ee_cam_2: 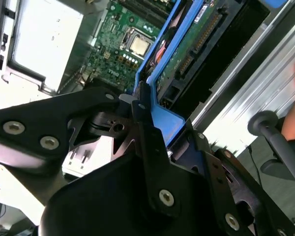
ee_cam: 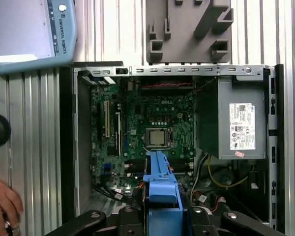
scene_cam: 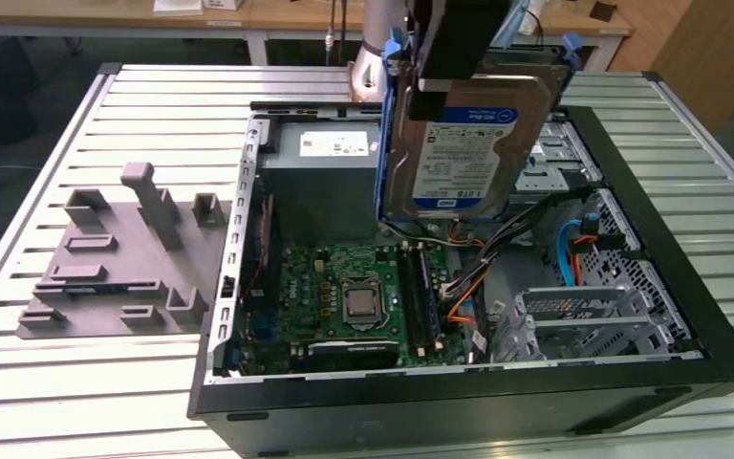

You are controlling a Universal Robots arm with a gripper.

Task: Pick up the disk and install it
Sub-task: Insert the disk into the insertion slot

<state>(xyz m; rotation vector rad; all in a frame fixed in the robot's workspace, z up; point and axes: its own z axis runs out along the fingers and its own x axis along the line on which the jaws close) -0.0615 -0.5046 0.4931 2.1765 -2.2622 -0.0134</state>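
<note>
Disk [scene_cam: 469, 143], silver, rectangular, blue-bracketed, hangs upright in the exterior view over the open black computer case [scene_cam: 673, 373], black hand [scene_cam: 466, 57] clamping its twelve o'clock edge. Second wrist view: fingers [ee_cam_2: 146, 147] grip the blue bracket [ee_cam_2: 163, 120]. First wrist view: bracket over green motherboard [ee_cam: 137, 123].

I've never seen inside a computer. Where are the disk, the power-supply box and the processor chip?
the disk [scene_cam: 465, 158], exterior view, on its white-and-blue label.
the power-supply box [ee_cam: 211, 123], first wrist view, on its grey metal face.
the processor chip [ee_cam: 157, 138], first wrist view, on its silver top.
</note>
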